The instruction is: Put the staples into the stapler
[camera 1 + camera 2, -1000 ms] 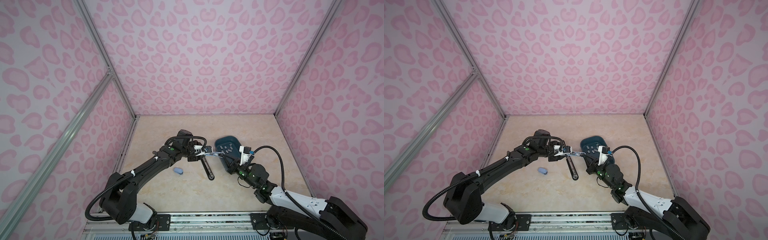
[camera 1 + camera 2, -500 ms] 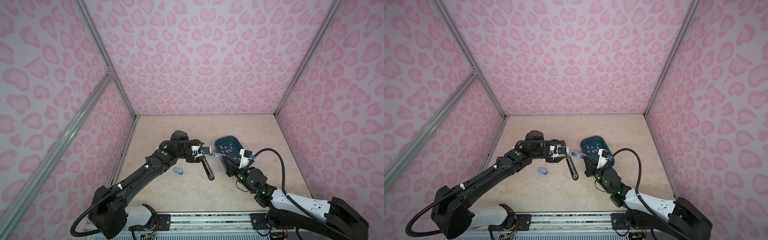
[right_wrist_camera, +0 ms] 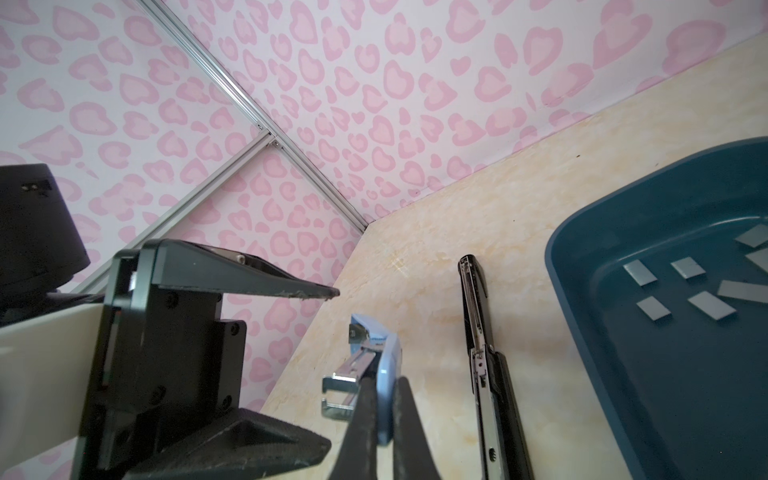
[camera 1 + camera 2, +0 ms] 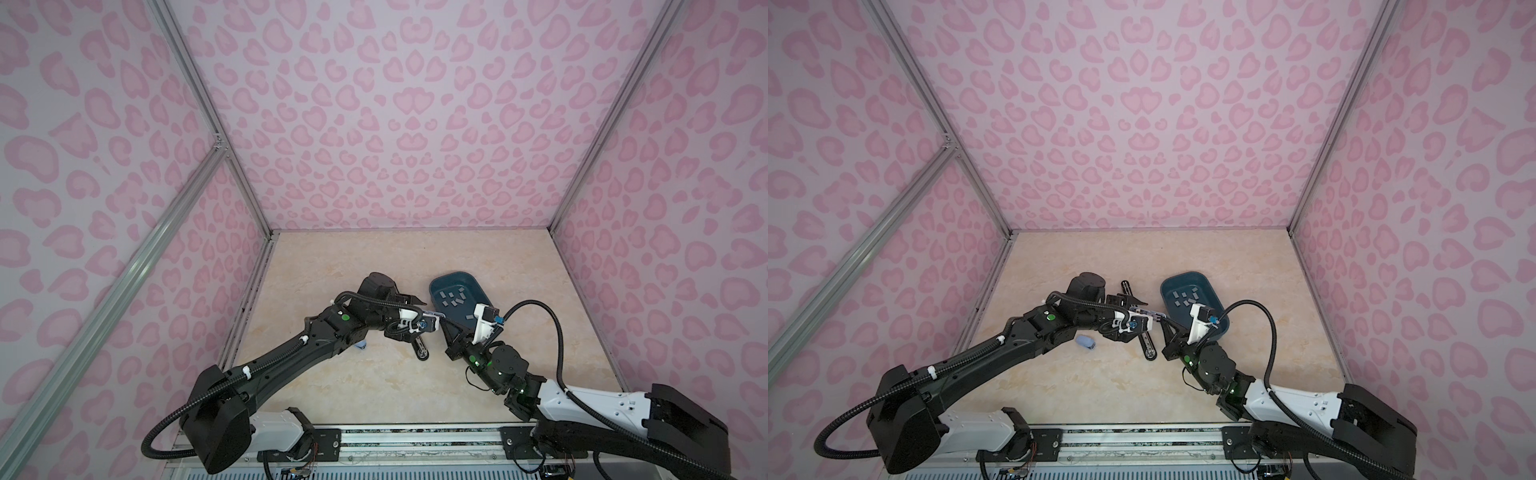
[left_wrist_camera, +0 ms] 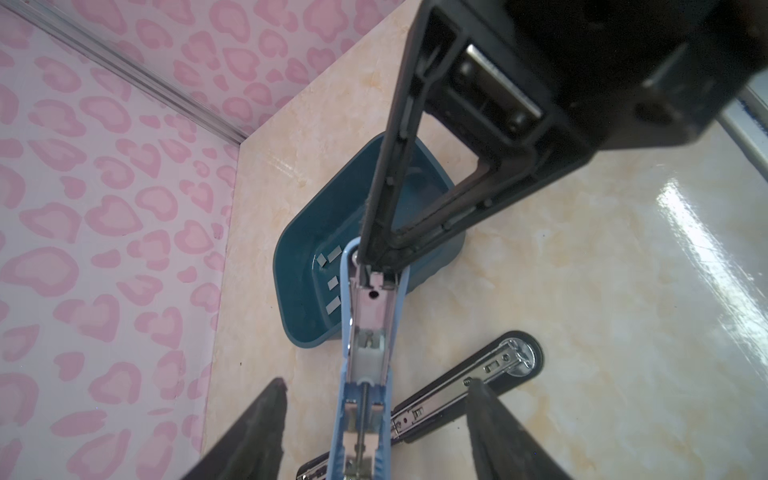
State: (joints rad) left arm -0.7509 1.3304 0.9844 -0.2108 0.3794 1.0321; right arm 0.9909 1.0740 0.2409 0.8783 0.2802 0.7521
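A small light-blue stapler [image 4: 434,323] [image 4: 1148,314] hangs above the table, opened up so that its metal channel [image 5: 370,316] shows. My right gripper [image 3: 385,382] [image 4: 1168,329] is shut on one end of the stapler [image 3: 384,374]. My left gripper [image 5: 376,382] is open around the other end; its fingers [image 5: 266,419] stand apart from the stapler [image 5: 365,395] on both sides. The staples [image 4: 455,298] [image 4: 1185,297] [image 3: 681,286] [image 5: 332,286] lie loose as grey strips in a teal tray [image 4: 435,283] [image 4: 1168,285].
A long black stapler [image 4: 1147,347] [image 4: 420,350] [image 5: 469,386] [image 3: 482,357] lies opened flat on the table under the grippers. A second small light-blue stapler [image 4: 1086,341] rests on the table beside my left arm. Pink patterned walls enclose the table.
My left gripper has opened and let go of the light-blue stapler, and the left arm has moved to the right and toward the front, and slightly up. The right gripper keeps its hold on the stapler.
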